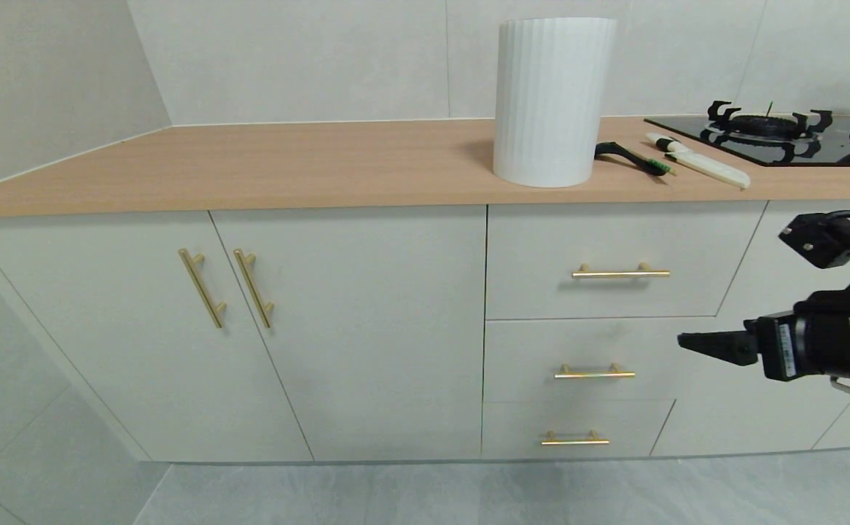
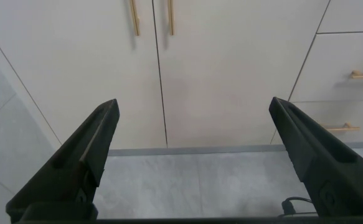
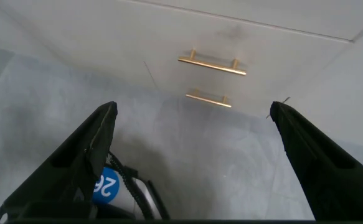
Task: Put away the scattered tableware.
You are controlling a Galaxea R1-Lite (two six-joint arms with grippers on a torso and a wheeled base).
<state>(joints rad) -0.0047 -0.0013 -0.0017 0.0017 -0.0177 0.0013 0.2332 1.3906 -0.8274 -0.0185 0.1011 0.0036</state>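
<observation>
Wooden counter [image 1: 286, 164] bears one knife [image 1: 703, 167] (one black tool [image 1: 625, 156]).

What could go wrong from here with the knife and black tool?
The knife lies near the counter's front edge; a nudge might push it off. The black tool lies beside the white container, so a grasp could knock that. The right gripper, low by the drawers, may catch a handle when rising.

One end of black-handled utensil [image 1: 630, 156] hidden behind white canister [image 1: 550, 102]; stove [image 1: 786, 135] cut off at right edge.
</observation>
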